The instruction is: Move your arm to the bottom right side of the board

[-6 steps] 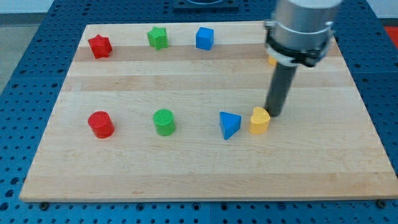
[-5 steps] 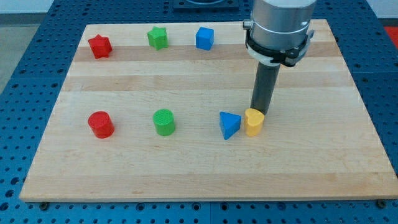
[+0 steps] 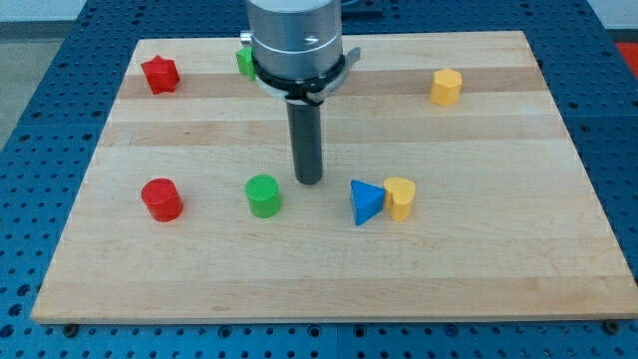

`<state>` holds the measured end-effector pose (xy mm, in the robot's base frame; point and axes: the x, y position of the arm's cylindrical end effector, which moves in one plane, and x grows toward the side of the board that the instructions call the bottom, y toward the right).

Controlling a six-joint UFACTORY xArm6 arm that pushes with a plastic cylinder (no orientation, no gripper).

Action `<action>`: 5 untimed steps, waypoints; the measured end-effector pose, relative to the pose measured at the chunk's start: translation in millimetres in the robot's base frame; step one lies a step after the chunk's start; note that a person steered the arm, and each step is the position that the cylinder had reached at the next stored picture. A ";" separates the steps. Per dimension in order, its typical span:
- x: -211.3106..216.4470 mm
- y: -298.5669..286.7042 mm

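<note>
The rod stands upright over the middle of the wooden board (image 3: 558,199), and my tip (image 3: 308,182) rests on the wood between the green cylinder (image 3: 263,195) and the blue triangular block (image 3: 367,201). The tip touches neither: the green cylinder sits near it at about eight o'clock, the blue block near it at about four o'clock. It is a bare rod with nothing to clench, and it presses on no block.

The yellow heart-shaped block (image 3: 400,197) lies just beyond the blue one, at about three o'clock from the tip, and the two look to be touching. The red cylinder (image 3: 161,199) sits well off at nine o'clock, about midway between the tip and the view's left edge. The red star (image 3: 159,74) is far out at ten o'clock, and the yellow hexagonal block (image 3: 446,87) at about two o'clock. A green block (image 3: 242,61) peeks out at eleven o'clock, mostly hidden behind the arm's housing, so its shape cannot be told.

The board's bottom right corner lies well away from the tip, at roughly four o'clock, past the blue and yellow pair.
</note>
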<state>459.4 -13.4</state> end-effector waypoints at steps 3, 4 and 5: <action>1.2 191.0; 105.6 191.6; 113.6 191.6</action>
